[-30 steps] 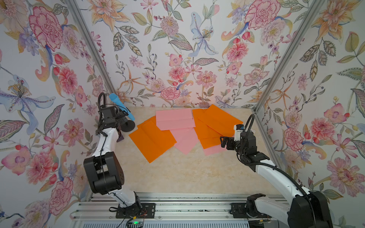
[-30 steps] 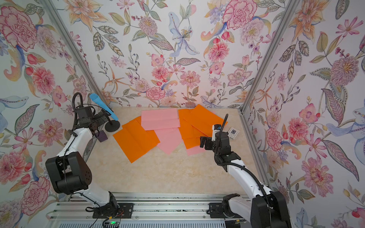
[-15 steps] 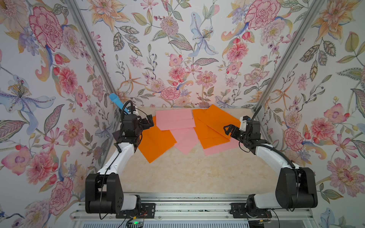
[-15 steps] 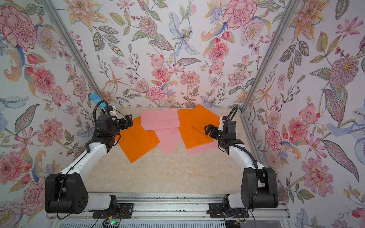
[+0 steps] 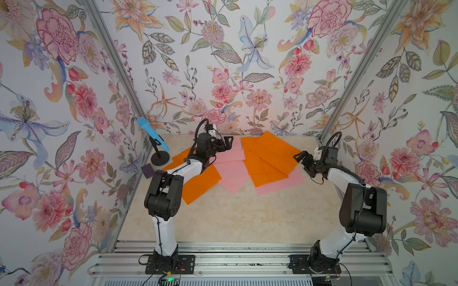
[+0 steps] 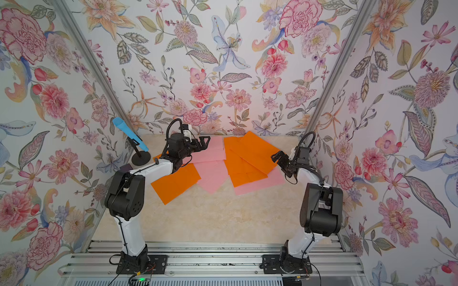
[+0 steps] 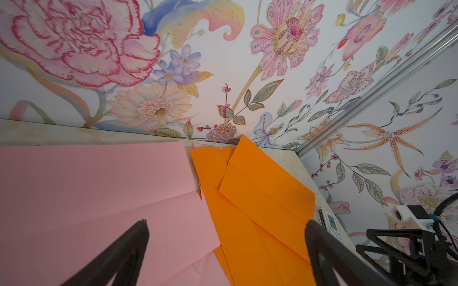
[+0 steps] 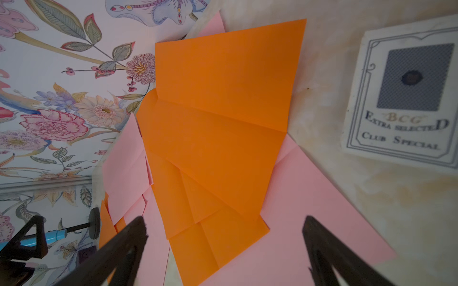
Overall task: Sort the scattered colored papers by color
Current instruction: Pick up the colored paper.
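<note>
**Two colours in one heap, both tools wide open and empty**

Several colored papers [image 5: 262,168] lie overlapped at the back of the worktop [image 5: 235,218]. Two overlapping orange sheets lie by the left arm and pink sheets [image 5: 233,173] fill the middle. A fanned orange stack [image 5: 270,156] lies over a lower pink sheet [image 5: 292,181] by the right arm. No one-colour pile exists yet, so the sorting looks to be at its first approach.

The left tool [image 5: 225,143] hangs over the rear pink sheet [image 5: 235,151], jaws spread wide with nothing between them. The right tool [image 5: 301,162] is equally wide and empty, beside the outer edge of the orange stack. Neither touches paper.

The next move probably calls for lowering a tool onto a free corner, pinching the top sheet alone and drawing it to the bare front of the worktop. Flat sheets offer little to grip, and a neighbour may ride along.

A white playing-card pack [image 8: 401,99], near the lower pink sheet, reads "BCG", "Extra Selected", "Club Special". The papers are unprinted. The blue microphone [image 5: 152,135] and dark purple block [image 5: 148,170] show no legible writing.
</note>
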Robot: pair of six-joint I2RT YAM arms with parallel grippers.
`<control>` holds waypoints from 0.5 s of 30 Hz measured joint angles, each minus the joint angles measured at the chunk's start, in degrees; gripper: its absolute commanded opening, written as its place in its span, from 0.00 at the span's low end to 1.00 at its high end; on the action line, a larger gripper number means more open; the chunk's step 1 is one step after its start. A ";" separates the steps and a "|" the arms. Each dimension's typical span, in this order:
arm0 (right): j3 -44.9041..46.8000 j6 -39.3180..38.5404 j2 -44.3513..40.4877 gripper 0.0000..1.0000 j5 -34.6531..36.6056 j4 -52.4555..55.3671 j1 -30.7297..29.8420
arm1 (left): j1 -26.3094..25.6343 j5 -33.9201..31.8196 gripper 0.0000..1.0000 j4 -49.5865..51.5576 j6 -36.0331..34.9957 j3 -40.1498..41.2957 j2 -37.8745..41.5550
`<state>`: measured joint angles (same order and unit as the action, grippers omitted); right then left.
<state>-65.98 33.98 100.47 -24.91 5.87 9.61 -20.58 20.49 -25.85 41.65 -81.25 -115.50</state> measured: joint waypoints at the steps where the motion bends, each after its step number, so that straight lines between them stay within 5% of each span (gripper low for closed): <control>1: -2.32 -0.90 1.99 0.99 0.00 1.20 0.20 | -0.83 0.46 1.00 -0.15 0.74 -2.36 -2.25; 15: -21.68 -7.50 19.12 1.00 -0.33 9.22 2.75 | -6.78 5.31 1.00 -8.55 11.10 -13.84 -18.43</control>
<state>-87.66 26.48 119.59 -25.23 15.09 12.36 -27.35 25.80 -34.39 52.75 -95.09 -133.93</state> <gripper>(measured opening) 0.998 0.995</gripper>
